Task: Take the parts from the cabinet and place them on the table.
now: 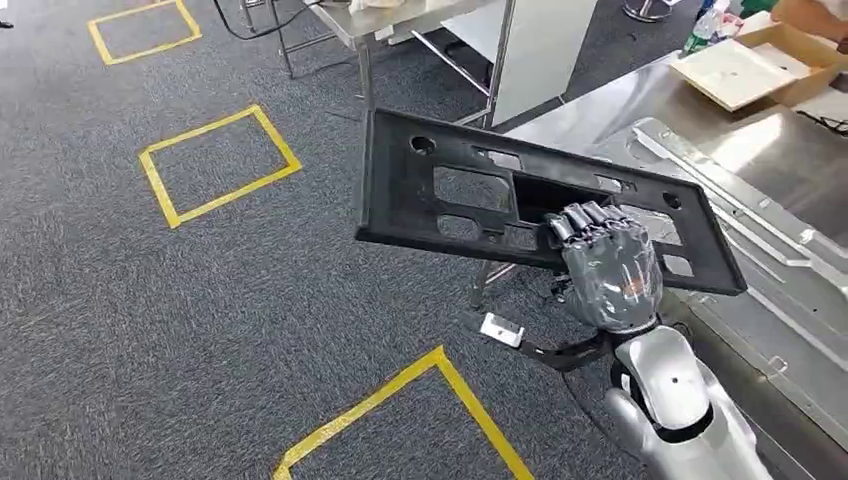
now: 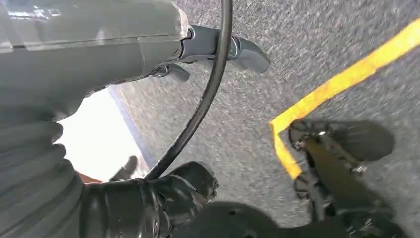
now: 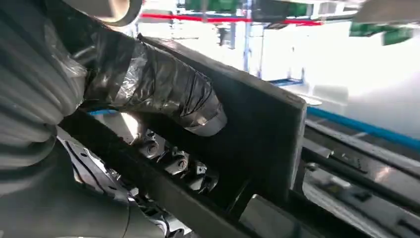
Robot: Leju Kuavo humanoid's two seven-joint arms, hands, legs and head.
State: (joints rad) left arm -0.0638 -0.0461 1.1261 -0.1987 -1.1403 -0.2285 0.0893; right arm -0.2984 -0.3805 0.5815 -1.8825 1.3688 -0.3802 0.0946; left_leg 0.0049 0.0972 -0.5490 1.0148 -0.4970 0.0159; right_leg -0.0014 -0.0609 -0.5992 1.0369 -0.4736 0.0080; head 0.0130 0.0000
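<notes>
Your head camera looks down from high on the carpet and steel tabletop. Your right wrist camera sits close behind the right hand, sharing the black panel. Your left wrist camera faces the floor.

- A dark grey speckled carpet covers the floor.
- Yellow tape squares are marked on it: one far off near the upper left, one in the middle left, one close at the lower edge.
- A metal-framed stand with thin legs rests on the carpet at the back.
- A steel table runs along the right side, its top shining with reflected light.
- An open cardboard box sits at its far end.
</notes>
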